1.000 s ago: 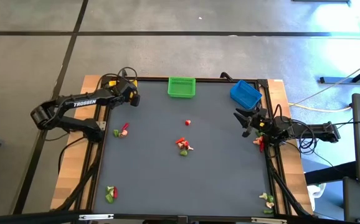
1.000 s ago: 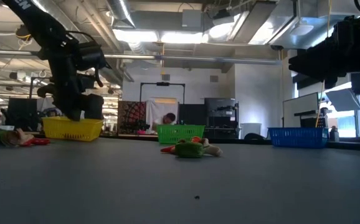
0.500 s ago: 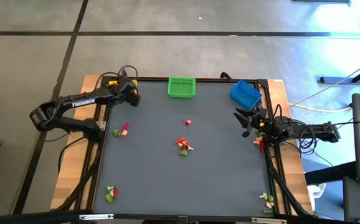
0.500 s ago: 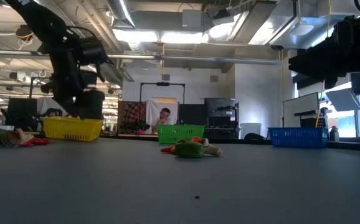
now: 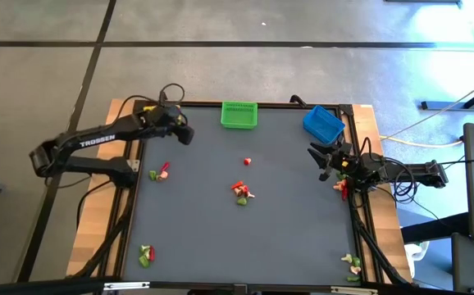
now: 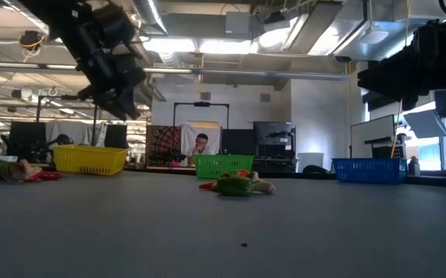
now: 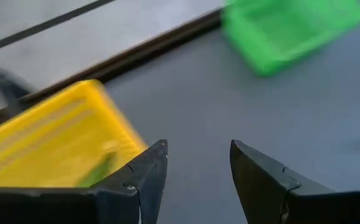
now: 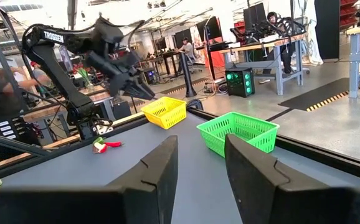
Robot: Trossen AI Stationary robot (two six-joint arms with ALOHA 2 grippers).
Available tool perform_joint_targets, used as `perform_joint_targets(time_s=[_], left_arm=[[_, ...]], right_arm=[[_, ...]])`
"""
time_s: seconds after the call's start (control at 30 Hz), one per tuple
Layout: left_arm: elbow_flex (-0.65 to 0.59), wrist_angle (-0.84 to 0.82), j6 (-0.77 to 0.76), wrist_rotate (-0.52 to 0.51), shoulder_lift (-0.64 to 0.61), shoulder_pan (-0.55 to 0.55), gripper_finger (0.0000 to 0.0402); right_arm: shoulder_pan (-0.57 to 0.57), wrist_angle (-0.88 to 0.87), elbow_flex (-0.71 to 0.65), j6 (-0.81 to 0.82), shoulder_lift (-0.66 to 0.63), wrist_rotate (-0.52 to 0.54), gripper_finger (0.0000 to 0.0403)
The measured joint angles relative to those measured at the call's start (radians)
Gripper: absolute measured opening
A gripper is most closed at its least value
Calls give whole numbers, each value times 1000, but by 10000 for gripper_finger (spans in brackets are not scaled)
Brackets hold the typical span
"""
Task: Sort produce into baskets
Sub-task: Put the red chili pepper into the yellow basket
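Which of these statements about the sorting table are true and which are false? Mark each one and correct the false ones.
1. The left hand is open with nothing between its fingers. True.
2. The green basket stands between the yellow basket and the blue basket along the far edge. True.
3. The blue basket sits in the middle of the table. False: it is at the far right corner.
4. The right hand is gripping a red piece. False: nothing shows between its fingers.
5. A small cluster of produce lies near the table's centre. True.
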Motion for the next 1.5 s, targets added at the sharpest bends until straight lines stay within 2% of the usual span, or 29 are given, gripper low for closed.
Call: perform_joint_targets(time_s=[0.17, 0.4, 0.57, 0.73, 1.0, 1.5], left_arm=[[0, -10, -34, 43, -7, -125, 170], [0, -21, -100, 46, -7, -268, 170], [0, -143, -208, 46, -1, -333, 170], [-24, -290, -332, 45, 18, -360, 170], [-55, -424, -497, 45, 69, -362, 170], [-55, -433, -543, 53, 196, -361, 170]], right_arm=[[0, 1, 0, 15, 0, -2, 134], [0, 1, 0, 47, 0, -19, 134], [0, 0, 0, 46, 0, -18, 134], [0, 0, 0, 46, 0, -18, 134], [0, 3, 0, 45, 0, -14, 134], [0, 2, 0, 45, 0, -19, 134]])
